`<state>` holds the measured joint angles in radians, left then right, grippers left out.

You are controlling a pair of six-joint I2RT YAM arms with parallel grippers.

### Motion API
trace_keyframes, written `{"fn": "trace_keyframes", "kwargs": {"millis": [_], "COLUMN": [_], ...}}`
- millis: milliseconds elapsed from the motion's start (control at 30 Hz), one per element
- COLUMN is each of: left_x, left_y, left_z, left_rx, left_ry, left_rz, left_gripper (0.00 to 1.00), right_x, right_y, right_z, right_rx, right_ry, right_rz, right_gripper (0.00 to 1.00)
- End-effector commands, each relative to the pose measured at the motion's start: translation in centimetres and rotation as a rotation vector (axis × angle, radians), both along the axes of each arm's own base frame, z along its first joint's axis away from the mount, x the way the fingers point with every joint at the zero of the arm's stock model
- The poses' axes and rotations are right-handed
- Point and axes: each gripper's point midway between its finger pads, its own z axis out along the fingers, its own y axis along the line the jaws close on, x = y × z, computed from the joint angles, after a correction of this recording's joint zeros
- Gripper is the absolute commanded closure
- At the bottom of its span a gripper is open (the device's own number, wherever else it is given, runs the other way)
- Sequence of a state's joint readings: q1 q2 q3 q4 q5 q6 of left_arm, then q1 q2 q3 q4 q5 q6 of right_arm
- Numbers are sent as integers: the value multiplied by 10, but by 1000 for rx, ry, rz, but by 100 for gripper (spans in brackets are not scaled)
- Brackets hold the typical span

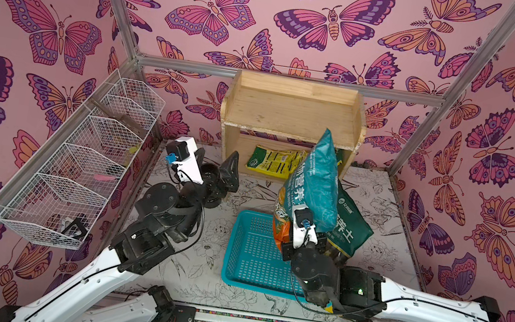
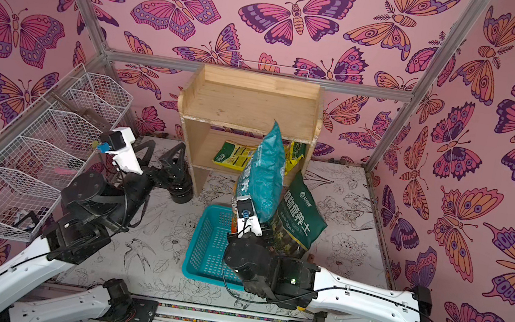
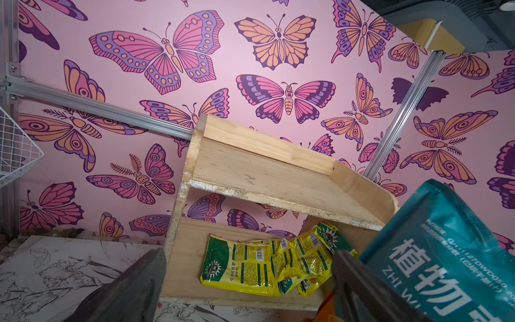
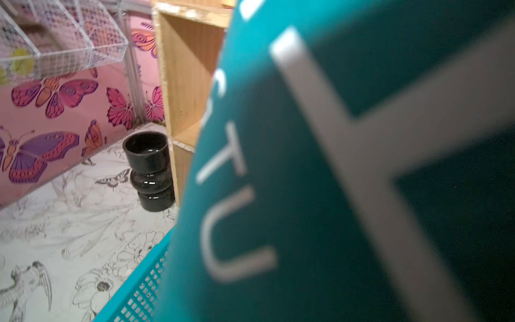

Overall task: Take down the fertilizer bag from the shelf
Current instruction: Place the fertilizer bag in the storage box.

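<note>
Fertilizer bag [image 1: 316, 178], long axis upright at frame centre, clamped low by the right pincer [image 1: 303, 237] above the blue basket [image 1: 250, 265]; left pincer [image 2: 160, 158] gapes empty.

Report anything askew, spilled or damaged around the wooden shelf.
The yellow packets lie crumpled and overlapping on the shelf's lower tier. The shelf's upper front edge looks chipped and whitish. The teal bag, held low by the right end effector, tilts above the blue basket's corner.

The shelf [image 1: 292, 111] at frame centre has its top tier open from above. An upright teal bag [image 1: 319, 178] screens the lower opening's right half. Yellow packets [image 1: 275, 163] lie inside, and a black vase [image 2: 180, 191] crowds its left post.
</note>
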<state>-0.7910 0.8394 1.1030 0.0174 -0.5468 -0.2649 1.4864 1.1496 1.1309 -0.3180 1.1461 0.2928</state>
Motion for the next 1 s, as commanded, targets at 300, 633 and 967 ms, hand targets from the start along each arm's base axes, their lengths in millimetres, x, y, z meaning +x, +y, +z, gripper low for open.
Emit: {"fn": "trace_keyframes", "kwargs": {"millis": [300,633,967], "left_x": [14,12,11], "left_y": [-12,-8,-8], "left_z": [-65,-66,-64], "left_rx": [18,10,7], "left_ry": [162,162,159], "left_rz": [-7,-2,-2], "left_gripper": [1,1,1], "right_x": [4,9,14], "right_y": [-46,-48,-41], "right_z": [-46,-113,-139], "right_rx": [253,196,118], "right_ry": [83,277,386], "right_rz": [-225,-206,-216], "right_gripper": [100,100,87]}}
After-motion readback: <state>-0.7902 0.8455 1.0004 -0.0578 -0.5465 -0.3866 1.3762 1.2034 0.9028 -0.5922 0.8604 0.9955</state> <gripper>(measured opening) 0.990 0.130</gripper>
